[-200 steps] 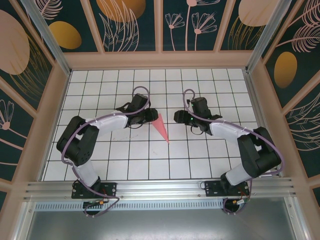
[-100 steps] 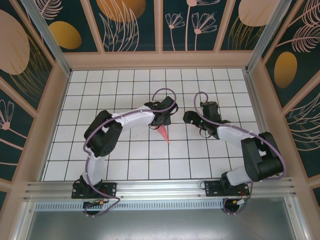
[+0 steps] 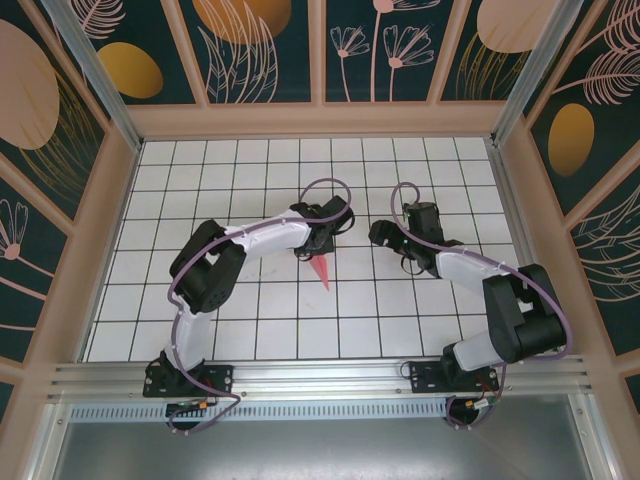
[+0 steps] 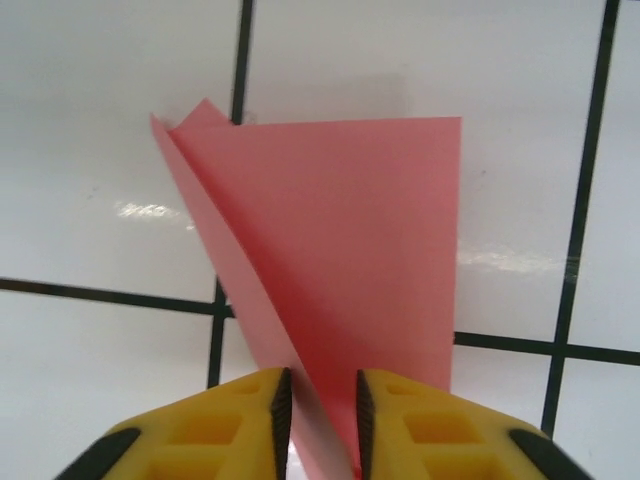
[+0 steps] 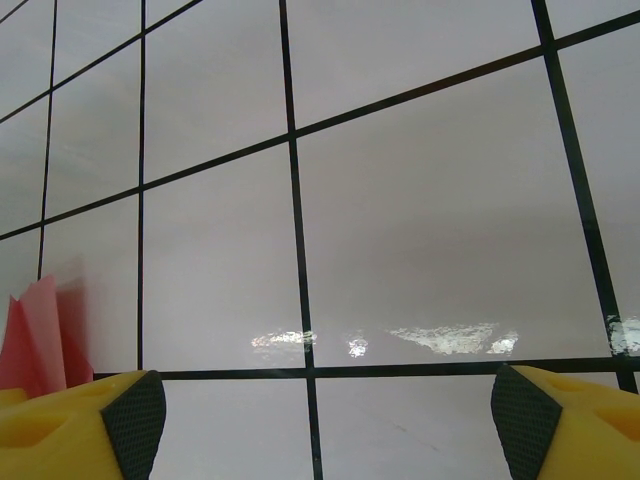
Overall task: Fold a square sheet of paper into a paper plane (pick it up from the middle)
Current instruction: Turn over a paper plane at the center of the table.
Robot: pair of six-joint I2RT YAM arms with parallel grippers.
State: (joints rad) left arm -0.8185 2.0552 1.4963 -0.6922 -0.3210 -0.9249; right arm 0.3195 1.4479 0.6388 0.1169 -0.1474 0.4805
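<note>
well, the paper plane (image 3: 320, 270) lies near the middle of the white gridded table (image 3: 250, 320), a narrow pink-red wedge with its pointed tip towards the near edge. from above, its wider far end is tucked under the left gripper (image 3: 320, 250), which reaches in from the left arm and angles down onto it.

in the left wrist view the left gripper (image 4: 320, 425) is closing on the paper plane (image 4: 350, 230): the two yellow fingers (image 4: 225, 425) stand almost together, and the edge of the paper runs down into the thin gap between them. beyond the fingers the paper fans out over the tiles as a folded triangle. a second layer peeks out along its left edge, and a small corner sticks up at the top left. a black grid line passes under the paper.

the right gripper (image 3: 380, 236) sits just to the right of the plane, apart from it, and points left towards it. in the right wrist view the right gripper (image 5: 320, 430) is spread wide. its yellow fingers (image 5: 575, 420) with dark pads sit at the two bottom corners, and bare table (image 5: 420, 250) lies between them. nothing is held. a slice of the pink paper plane (image 5: 35, 335) stands at the left edge, just above the left-hand finger; whether it touches that finger i cannot tell.
</note>
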